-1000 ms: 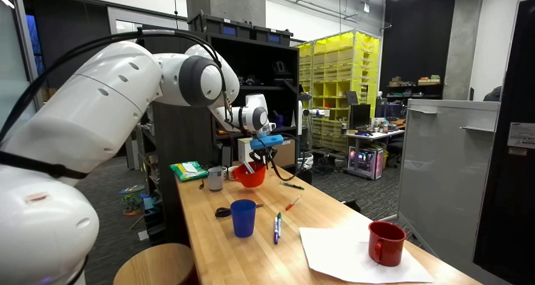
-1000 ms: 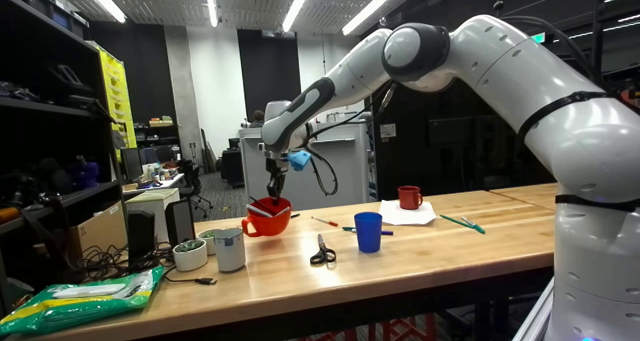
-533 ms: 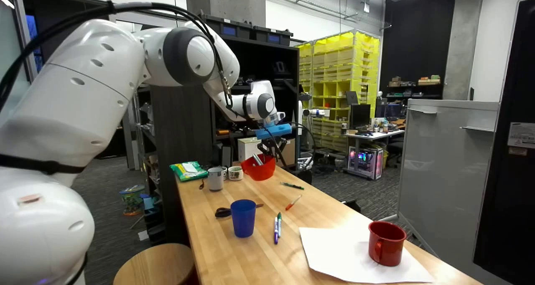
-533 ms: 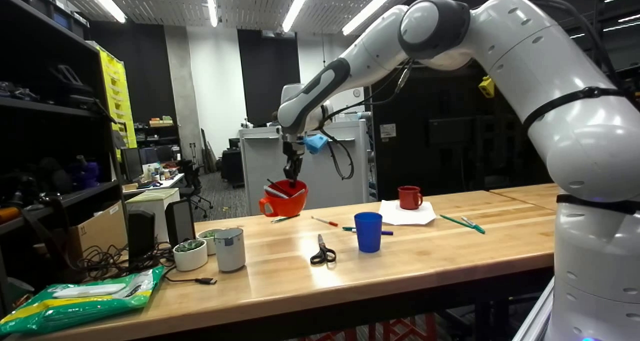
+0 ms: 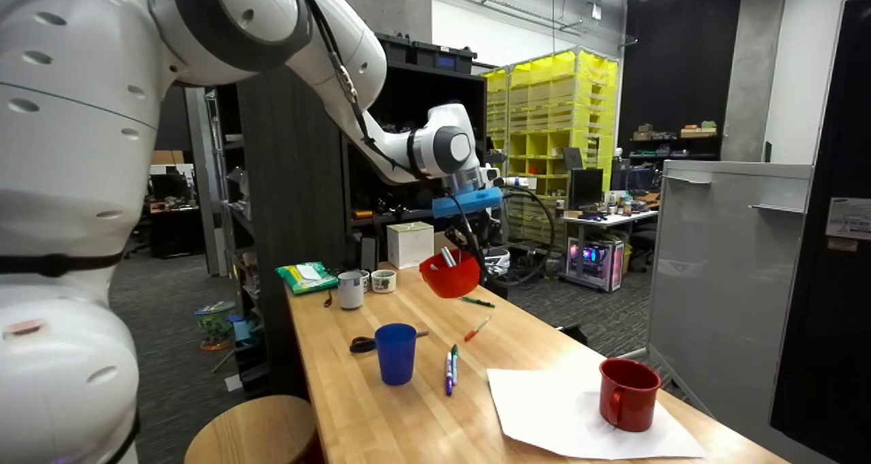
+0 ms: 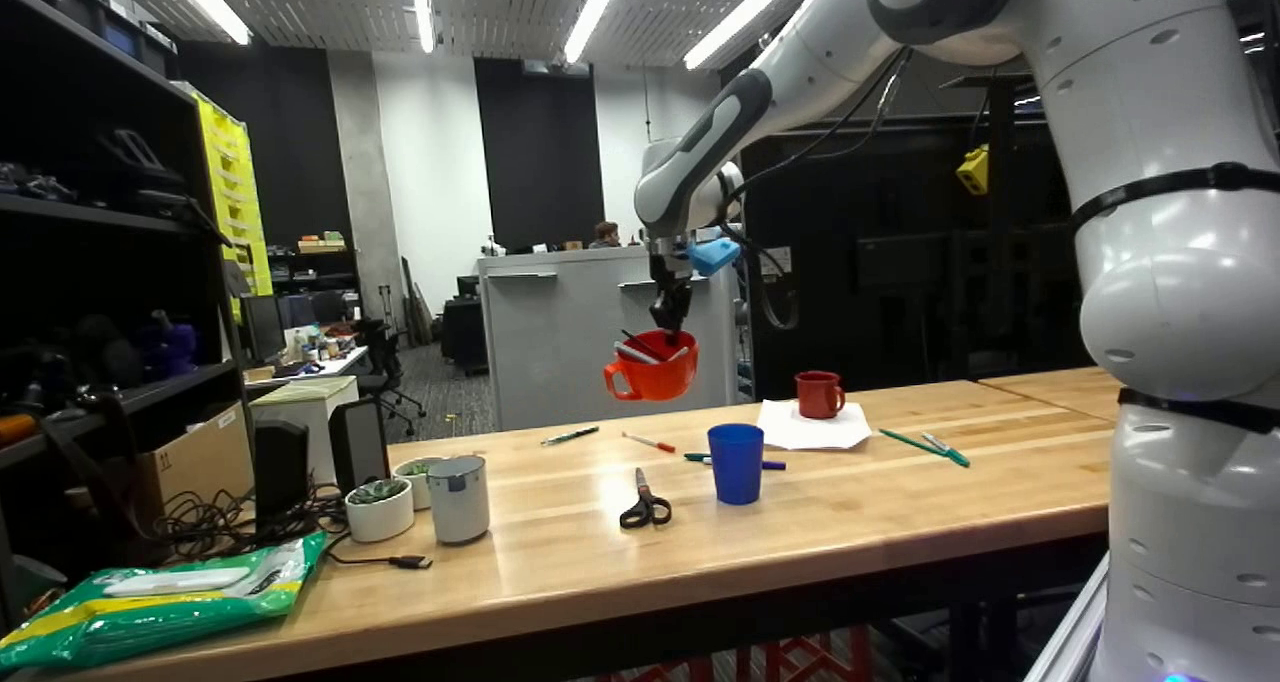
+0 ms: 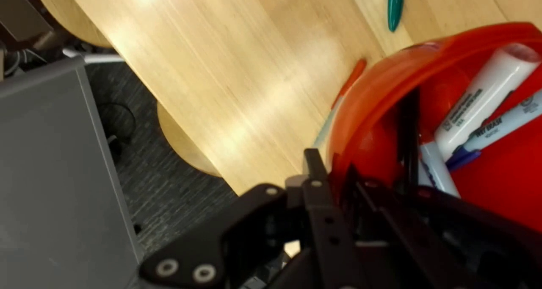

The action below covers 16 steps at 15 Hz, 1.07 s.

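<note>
Tabletop [image 6: 560, 532] under held mug [image 6: 660, 379] — light wood [image 5: 170, 307]

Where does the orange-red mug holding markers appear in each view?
Exterior view: mug below center, above and left of the red-capped pen.
Exterior view: mug below center, straight above the pen.
Wrist view: mug at right, cut off, pen just left of it.
Shared landmark: that pen.

The handled bowl [image 6: 655, 375] is orange-red, the tumbler [image 6: 737, 465] blue.
</note>
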Each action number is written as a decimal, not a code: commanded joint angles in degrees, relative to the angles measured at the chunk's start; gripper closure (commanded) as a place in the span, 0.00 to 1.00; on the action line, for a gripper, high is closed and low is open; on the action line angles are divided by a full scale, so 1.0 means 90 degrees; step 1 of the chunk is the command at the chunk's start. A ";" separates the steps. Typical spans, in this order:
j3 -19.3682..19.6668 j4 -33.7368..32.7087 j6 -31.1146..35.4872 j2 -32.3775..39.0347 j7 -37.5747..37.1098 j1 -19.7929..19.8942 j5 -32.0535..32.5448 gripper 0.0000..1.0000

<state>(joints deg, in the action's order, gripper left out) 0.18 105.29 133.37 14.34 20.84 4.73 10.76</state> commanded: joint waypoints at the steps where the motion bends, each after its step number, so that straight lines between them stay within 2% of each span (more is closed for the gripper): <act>1: 0.0253 0.1140 0.0148 -0.0821 -0.0290 0.0164 -0.0121 0.97; 8: 0.0734 0.2514 0.0660 -0.1504 -0.0562 0.0449 -0.0075 0.97; 16: 0.1143 0.3135 0.1485 -0.1730 -0.0309 0.0729 -0.0572 0.97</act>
<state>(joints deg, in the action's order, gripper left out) 9.63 130.19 143.92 1.31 16.44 10.53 8.12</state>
